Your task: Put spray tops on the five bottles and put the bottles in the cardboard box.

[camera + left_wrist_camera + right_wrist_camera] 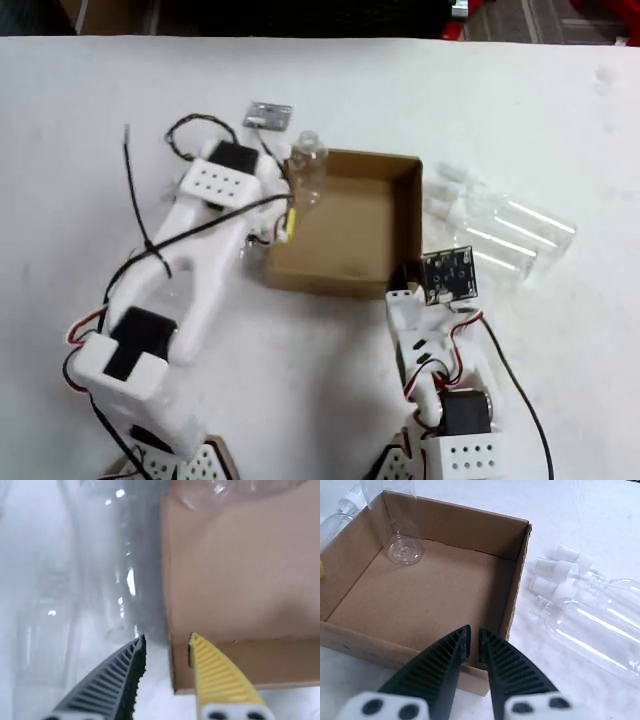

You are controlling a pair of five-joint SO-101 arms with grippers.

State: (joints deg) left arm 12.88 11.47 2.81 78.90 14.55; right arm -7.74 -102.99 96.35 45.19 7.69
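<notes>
The open cardboard box sits mid-table. One clear bottle stands upright in its far left corner. Two clear bottles with loose white spray tops by their necks lie side by side on the table to the right of the box. Another clear bottle lies just outside the box's left wall. My left gripper is open at that left wall, its yellow finger on the box side. My right gripper is slightly open and empty at the box's near right corner.
The left arm's small grey camera board is seen behind the box. Black cables loop beside the left arm. The white table reaches a dark edge at the back.
</notes>
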